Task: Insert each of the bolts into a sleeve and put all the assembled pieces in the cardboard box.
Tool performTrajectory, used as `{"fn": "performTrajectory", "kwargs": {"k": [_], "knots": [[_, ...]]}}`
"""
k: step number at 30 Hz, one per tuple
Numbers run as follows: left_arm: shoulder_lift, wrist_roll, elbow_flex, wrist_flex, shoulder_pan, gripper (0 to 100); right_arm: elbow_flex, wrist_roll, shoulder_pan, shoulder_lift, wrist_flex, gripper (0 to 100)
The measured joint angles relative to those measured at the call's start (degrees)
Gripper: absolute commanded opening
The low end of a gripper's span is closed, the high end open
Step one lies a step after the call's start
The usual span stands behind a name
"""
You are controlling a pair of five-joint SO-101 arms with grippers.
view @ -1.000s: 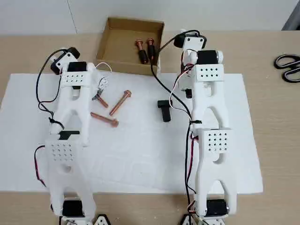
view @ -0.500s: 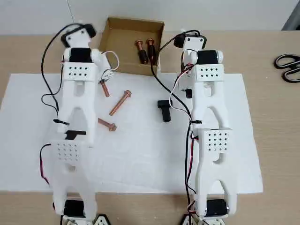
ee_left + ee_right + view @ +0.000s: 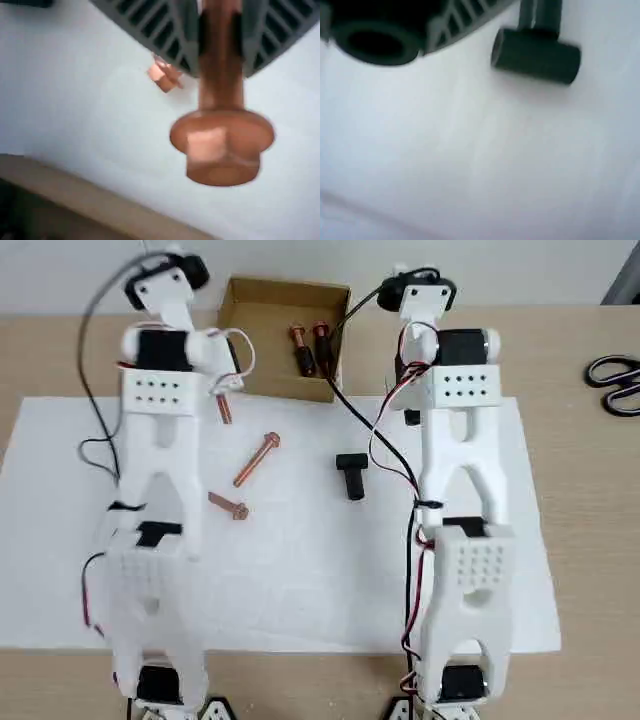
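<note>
Nearest on the mat (image 3: 300,580) lie a partly hidden bolt (image 3: 229,505), then a long bolt (image 3: 256,458), with a black sleeve (image 3: 350,475) well apart toward the right arm. The left gripper (image 3: 222,400) pinches a held bolt (image 3: 222,135) by the shank; the wrist view shows its hex head hanging over the mat's far edge, near the box (image 3: 255,340). The right gripper (image 3: 412,418) also hangs there, grip not discernible, and farthest off two assembled pieces (image 3: 310,348) lie side by side in the box.

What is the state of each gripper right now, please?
Left gripper: closed on a copper-coloured hex-head metal bolt.
Right gripper: appears closed on a black cylindrical sleeve.
</note>
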Motion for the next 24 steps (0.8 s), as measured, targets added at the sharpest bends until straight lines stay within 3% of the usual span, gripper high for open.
{"fn": "performTrajectory", "kwargs": {"k": [8,17,24], "knots": [[-23.0,-5.3,20.7,0.0,-0.1,1,24.6,0.4,0.0,-29.8,0.1,0.5],[-48.5,-7.4,43.2,0.0,5.0,1,46.9,0.4,-0.7,-56.6,0.2,0.7],[-52.7,-12.4,68.3,-4.9,5.5,1,63.6,0.4,-0.9,-67.6,-4.7,0.7]]}}
